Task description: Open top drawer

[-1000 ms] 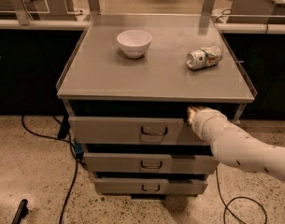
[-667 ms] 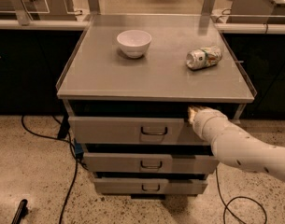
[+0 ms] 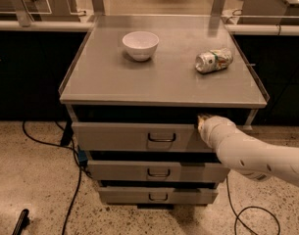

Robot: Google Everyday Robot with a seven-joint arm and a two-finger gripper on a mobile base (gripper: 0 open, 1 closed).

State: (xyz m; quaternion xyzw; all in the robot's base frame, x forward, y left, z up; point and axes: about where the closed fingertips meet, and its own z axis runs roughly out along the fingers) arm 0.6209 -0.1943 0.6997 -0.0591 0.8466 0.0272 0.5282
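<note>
The top drawer (image 3: 119, 137) is the widest grey drawer, just under the cabinet's tabletop, with a small dark loop handle (image 3: 161, 138) at its centre. Its front stands a little forward of the cabinet, with a dark gap above it. My white arm comes in from the lower right. My gripper (image 3: 203, 120) is at the upper right part of the drawer front, at its top edge under the tabletop lip. Most of the gripper is hidden behind the arm's wrist.
Two narrower grey drawers (image 3: 159, 172) sit below, also slightly out. On the grey tabletop (image 3: 110, 77) stand a white bowl (image 3: 140, 45) and a crushed can (image 3: 213, 60). Black cables (image 3: 75, 180) trail on the speckled floor left and right of the cabinet.
</note>
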